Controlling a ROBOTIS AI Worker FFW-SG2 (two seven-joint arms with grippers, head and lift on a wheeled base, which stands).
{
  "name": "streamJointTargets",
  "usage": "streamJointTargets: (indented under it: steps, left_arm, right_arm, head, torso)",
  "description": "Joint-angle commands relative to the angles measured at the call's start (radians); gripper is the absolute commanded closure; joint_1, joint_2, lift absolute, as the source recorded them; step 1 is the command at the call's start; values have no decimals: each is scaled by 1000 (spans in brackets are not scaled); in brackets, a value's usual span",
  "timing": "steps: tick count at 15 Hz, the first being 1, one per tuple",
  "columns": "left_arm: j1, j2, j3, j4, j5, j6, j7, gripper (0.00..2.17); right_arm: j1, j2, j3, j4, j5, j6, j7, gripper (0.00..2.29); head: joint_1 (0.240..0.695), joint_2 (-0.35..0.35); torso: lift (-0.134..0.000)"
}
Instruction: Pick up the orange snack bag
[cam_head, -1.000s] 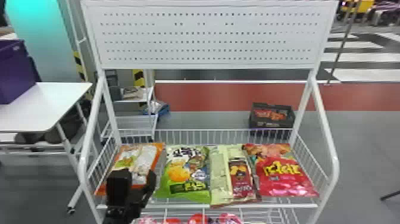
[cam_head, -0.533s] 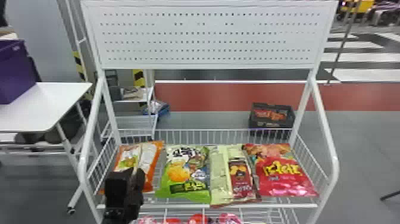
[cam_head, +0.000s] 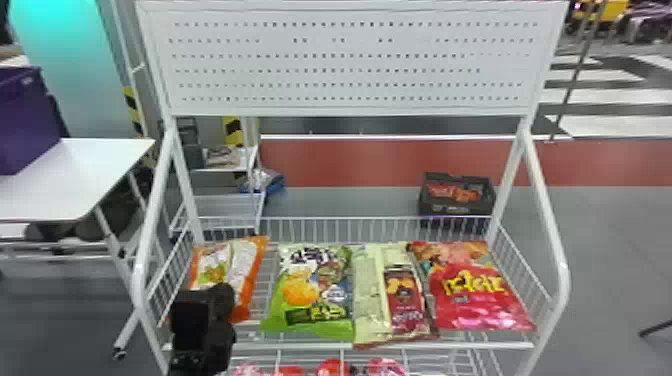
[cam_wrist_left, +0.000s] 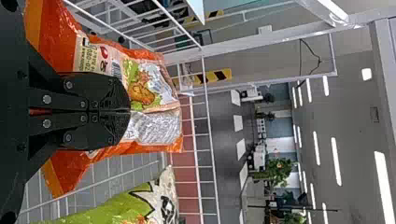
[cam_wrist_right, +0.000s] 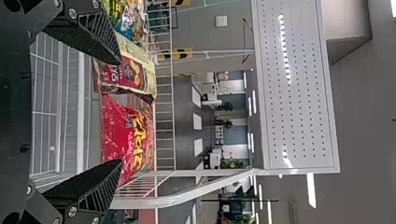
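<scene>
Pinches the orange snack bag (cam_head: 246, 265) in the closed left gripper (cam_head: 210, 301) at the left end of the white wire basket (cam_head: 320, 345), near the green bag (cam_head: 300, 292), and holds the right gripper (cam_wrist_right: 121, 112) wide open in the right wrist view.

The head view looks forward and down from beyond the wire basket's (cam_head: 300, 345) front edge, taking in all four corners. Closer in, the left wrist view faces the back edge near the left end; the right wrist view faces it toward the right end, sharing the perforated panel (cam_head: 350, 70) with the head view.
</scene>
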Motion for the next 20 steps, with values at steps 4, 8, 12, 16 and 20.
streamJointTargets:
  steps: [4,8,12,16,20]
  left_arm:
    - [41,6,9,-93,8,3,3,1423]
    - [161,31,34,-234,15,-6,12,1423]
    - [302,75,84,-361,18,-12,3,1423]
    - [440,118,123,-482,26,-25,-6,1423]
    - [570,138,166,-565,26,-83,-12,1423]
  right_arm:
    - [-2,0,0,0,-1,0,0,144]
    - [-6,0,2,3,0,0,0,144]
    - [-9,0,3,6,0,0,0,144]
    - [-8,-1,8,6,0,0,0,144]
    - [-8,-3,12,5,0,0,0,144]
  head:
    - [499,0]
    - [499,0]
    - [499,0]
    - [499,0]
    - [499,0]
  torso:
    - [0]
    - [0]
    - [0]
    - [0]
    - [0]
